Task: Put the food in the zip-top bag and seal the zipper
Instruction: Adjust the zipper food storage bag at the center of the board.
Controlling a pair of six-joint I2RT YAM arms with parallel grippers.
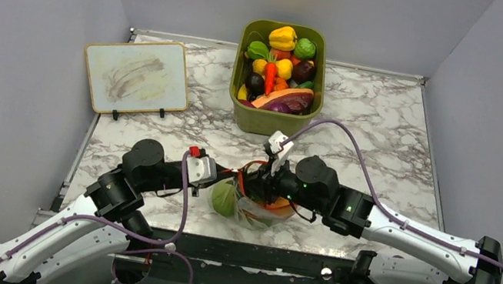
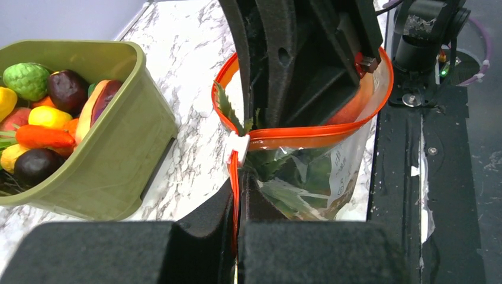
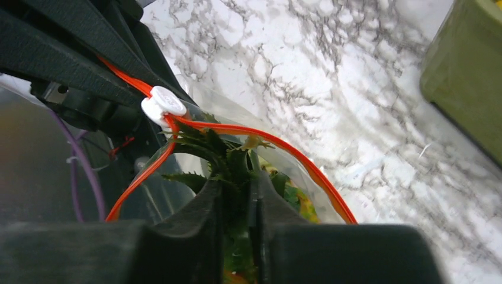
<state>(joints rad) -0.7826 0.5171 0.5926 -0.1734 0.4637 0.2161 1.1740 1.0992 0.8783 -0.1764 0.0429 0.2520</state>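
Observation:
The clear zip-top bag (image 1: pixel 258 207) lies near the table's front edge between my arms, its mouth held open in a loop. My left gripper (image 2: pixel 241 201) is shut on the orange-red zipper (image 2: pixel 308 135) just below the white slider (image 2: pixel 237 147). My right gripper (image 3: pixel 237 195) reaches into the bag's mouth and is shut on the spiky green leafy top (image 3: pixel 228 160) of the orange food; the fruit's body is mostly hidden below the fingers. A light-green ball (image 1: pixel 225 198) sits inside the bag at its left side.
The olive-green bin (image 1: pixel 271 120) full of toy produce stands just behind the bag, and its wall (image 2: pixel 118 142) is close on the left in the left wrist view. A small whiteboard (image 1: pixel 136 76) leans at the back left. The dark table edge (image 2: pixel 426 177) runs beside the bag.

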